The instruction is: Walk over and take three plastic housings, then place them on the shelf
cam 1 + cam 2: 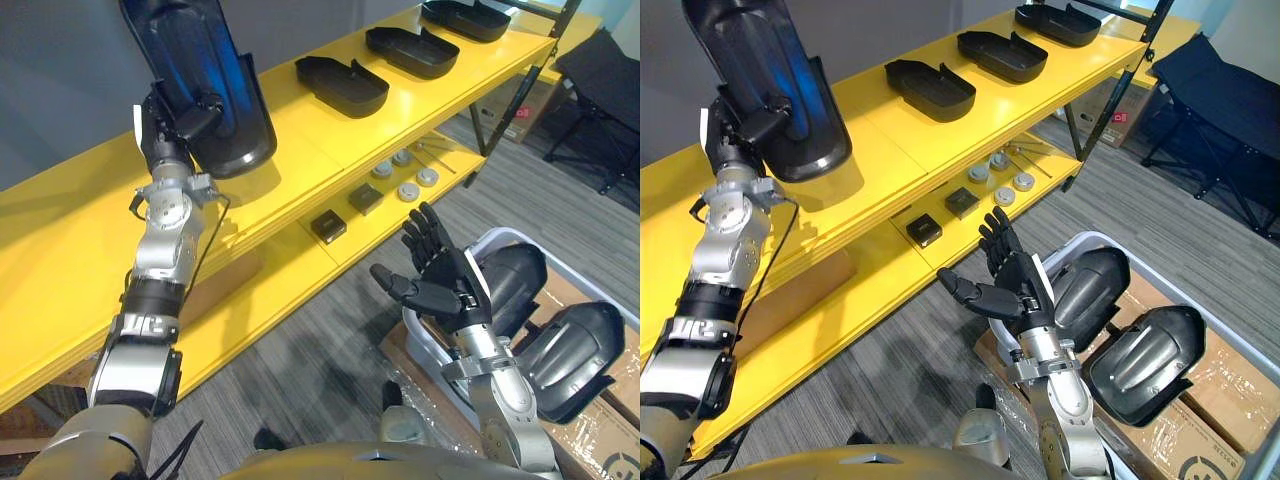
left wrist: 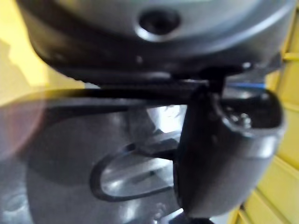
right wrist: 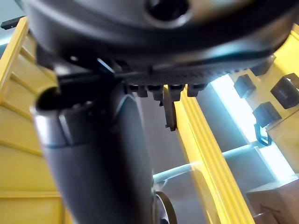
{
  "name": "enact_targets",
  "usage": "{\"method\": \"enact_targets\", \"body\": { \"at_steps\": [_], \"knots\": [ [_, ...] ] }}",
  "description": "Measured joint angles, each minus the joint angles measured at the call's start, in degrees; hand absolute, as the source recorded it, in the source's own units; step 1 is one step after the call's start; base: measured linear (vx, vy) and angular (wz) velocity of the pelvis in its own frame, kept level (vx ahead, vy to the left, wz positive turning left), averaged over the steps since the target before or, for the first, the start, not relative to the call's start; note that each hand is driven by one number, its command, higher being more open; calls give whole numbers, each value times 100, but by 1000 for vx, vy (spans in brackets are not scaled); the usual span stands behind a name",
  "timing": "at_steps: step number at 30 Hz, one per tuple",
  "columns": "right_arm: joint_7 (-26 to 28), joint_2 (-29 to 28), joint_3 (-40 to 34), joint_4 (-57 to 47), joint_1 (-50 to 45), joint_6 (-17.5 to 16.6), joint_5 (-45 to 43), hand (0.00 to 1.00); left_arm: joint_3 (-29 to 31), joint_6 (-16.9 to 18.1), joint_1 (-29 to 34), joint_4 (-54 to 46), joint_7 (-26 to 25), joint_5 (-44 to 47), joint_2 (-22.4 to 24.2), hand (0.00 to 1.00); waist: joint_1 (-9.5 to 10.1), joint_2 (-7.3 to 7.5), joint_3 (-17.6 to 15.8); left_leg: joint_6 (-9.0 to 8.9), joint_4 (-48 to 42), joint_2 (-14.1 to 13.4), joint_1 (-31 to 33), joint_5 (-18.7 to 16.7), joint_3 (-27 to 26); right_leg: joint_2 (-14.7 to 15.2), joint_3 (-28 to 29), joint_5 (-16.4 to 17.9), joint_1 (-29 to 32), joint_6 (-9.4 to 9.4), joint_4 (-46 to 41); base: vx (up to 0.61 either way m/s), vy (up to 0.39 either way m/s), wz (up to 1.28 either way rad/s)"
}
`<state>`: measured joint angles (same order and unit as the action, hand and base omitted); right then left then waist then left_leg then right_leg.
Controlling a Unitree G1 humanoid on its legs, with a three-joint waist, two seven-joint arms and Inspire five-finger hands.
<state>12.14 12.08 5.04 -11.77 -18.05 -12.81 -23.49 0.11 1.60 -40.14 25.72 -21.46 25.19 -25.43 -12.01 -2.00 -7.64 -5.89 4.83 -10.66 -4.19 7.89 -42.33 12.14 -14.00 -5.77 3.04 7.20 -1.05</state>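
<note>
My left hand (image 1: 172,122) is shut on a black plastic housing (image 1: 205,80), holding it upright with its lower end just above the yellow top shelf (image 1: 300,140). In the left wrist view the thumb (image 2: 224,154) presses on the housing's glossy inside (image 2: 93,158). Three more housings lie in a row further along the shelf (image 1: 340,85), (image 1: 412,50), (image 1: 465,18). Low over the floor my right hand (image 1: 445,275) is open and holds nothing. Beside it stands a pale bin (image 1: 500,237) with two housings (image 1: 520,285), (image 1: 575,355) inside.
The lower shelf (image 1: 300,270) carries small black blocks (image 1: 328,227) and grey discs (image 1: 408,190). Cardboard boxes (image 1: 600,440) sit in the bin. A dark folding cot (image 1: 600,70) stands at the far right on grey carpet.
</note>
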Motion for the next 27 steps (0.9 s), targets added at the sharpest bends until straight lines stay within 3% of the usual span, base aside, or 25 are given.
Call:
{"method": "enact_targets", "body": {
  "at_steps": [4,9,17,18,27],
  "knots": [
    [-188,33,282,-4,45,-5,-38,100,-3,-585,-331,599,-433,73,-2,0,-178,-29,-40,12,-2,-1,105,8,0,-8,33,-7,113,1,-5,0,0,0],
    [-421,-23,335,-185,30,15,-46,100,95,-1167,-462,1071,-688,469,-1,0,-237,-38,-478,22,-6,-10,169,32,-58,-29,169,-19,276,-11,-92,-12,0,-6],
    [-427,-70,349,-717,102,15,-69,100,315,-1305,-922,1075,-701,847,-48,0,-220,-38,-895,27,-30,-15,212,23,-64,-27,177,-20,317,-14,-104,-1,0,-1],
    [-429,-69,388,-733,128,16,-68,100,320,-1303,-1005,1073,-704,874,-97,100,-219,-44,-966,47,-139,-45,283,-11,-58,-23,175,-20,341,-14,-105,0,0,0],
    [-535,-52,515,-734,141,20,-71,100,428,-1335,-1048,1136,-840,1036,-220,100,-228,-148,-1136,51,-224,-99,267,-30,-66,-41,189,-11,338,-21,-167,0,0,0]
  ]
}}
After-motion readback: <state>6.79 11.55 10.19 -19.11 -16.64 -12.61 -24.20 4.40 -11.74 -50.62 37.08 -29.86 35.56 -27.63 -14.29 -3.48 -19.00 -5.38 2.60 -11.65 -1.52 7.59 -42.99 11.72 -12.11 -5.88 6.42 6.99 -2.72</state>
